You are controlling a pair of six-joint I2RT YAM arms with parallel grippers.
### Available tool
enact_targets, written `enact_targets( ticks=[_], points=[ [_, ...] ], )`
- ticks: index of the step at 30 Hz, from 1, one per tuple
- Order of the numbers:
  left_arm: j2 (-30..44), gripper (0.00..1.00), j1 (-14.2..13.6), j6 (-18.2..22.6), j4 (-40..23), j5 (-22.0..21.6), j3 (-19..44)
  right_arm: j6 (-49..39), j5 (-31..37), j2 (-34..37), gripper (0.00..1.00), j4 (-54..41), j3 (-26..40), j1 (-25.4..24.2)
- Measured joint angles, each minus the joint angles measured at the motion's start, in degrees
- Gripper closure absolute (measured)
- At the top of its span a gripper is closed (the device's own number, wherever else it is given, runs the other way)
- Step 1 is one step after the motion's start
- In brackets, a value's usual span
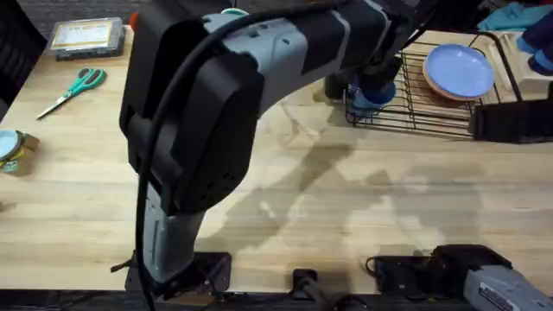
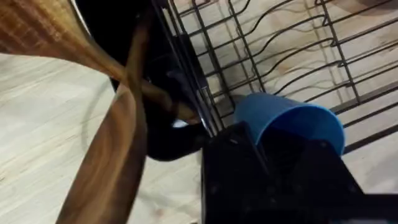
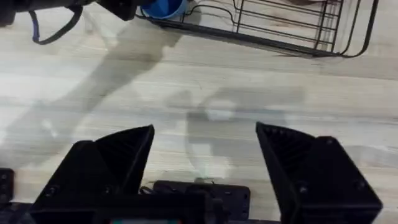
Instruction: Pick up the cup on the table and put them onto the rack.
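Pale plank table (image 1: 363, 207) w/ rack (image 1: 432, 95) at far right. Cup (image 2: 289, 121) is pinched by L gripper (image 2: 273, 146) at rack's near corner, tilted, mouth toward jaws. R gripper (image 3: 205, 155) is held spread, well apart.

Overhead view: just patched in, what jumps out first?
The left arm looms large and dark across the middle, reaching to the black wire rack at the far right. At the rack's near-left corner its jaws hold the blue cup. Light blue and peach plates lie on the rack; green scissors lie far left.
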Motion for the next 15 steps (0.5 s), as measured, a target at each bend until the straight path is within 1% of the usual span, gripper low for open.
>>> enact_targets(
  ticks=[2,9,15],
  points=[
    [0.0,0.930,0.0,0.0,0.0,0.0,0.0,0.0,0.0,0.0,0.009,0.0,0.0,0.0],
    [0.0,0.757,-0.2,0.0,0.2,0.3,0.0,0.0,0.0,0.0,0.009,0.0,0.0,0.0],
    [0.0,0.666,-0.5,0.0,0.3,0.7,0.0,0.0,0.0,0.0,0.009,0.0,0.0,0.0]
  ],
)
